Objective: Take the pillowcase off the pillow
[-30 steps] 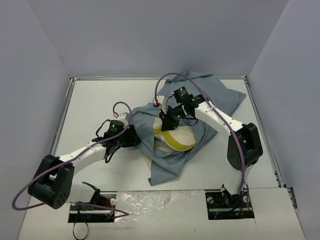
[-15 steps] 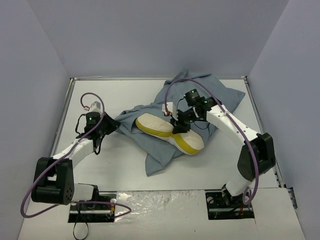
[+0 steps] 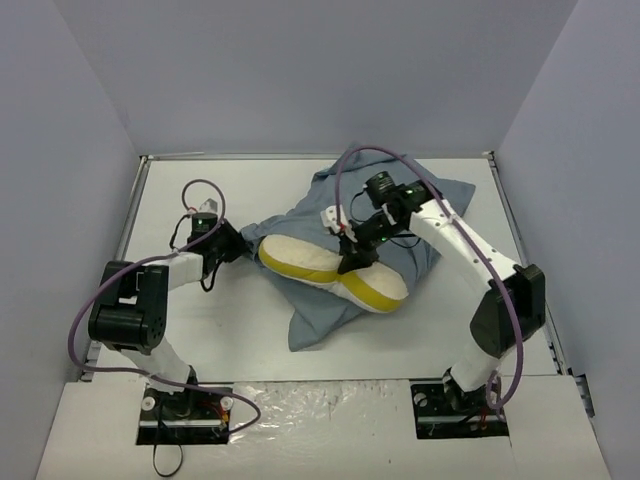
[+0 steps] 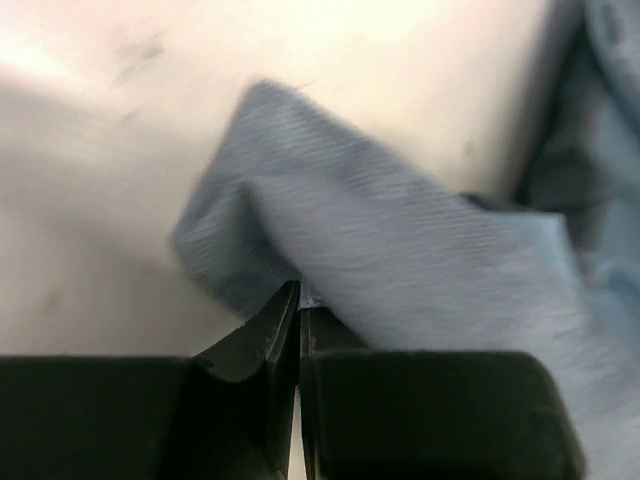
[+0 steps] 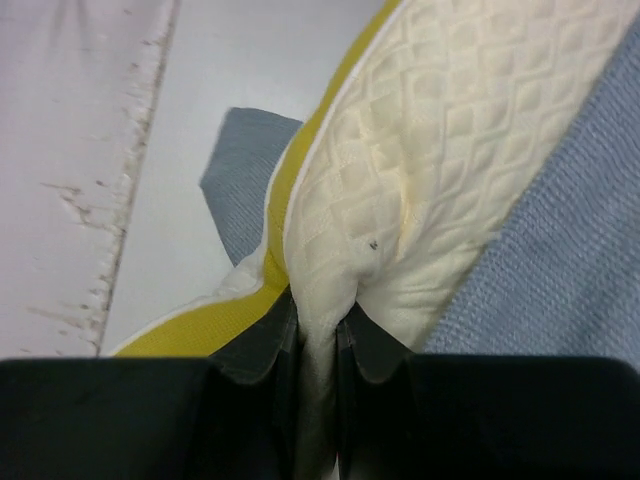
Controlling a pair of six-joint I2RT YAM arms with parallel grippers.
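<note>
The cream pillow (image 3: 310,262) with yellow edge trim is held up mid-table above the grey-blue pillowcase (image 3: 330,318), which shows its plain inner side. My right gripper (image 3: 350,262) is shut on a pinch of the pillow's quilted cream cover (image 5: 440,150) near its middle; the pillowcase (image 5: 560,270) lies beside it. My left gripper (image 3: 238,252) is shut on the pillowcase's left corner (image 4: 330,230), low over the white table, left of the pillow.
The white table (image 3: 200,330) is bounded by grey walls and a raised rim (image 3: 135,215) on the left and back. The pillowcase spreads toward the back right (image 3: 450,195). Cables loop above both arms.
The pillow has come out of the pillowcase and now hangs exposed above it. My left gripper swung out to the far left, then came back toward the pillow at the cloth's left corner.
</note>
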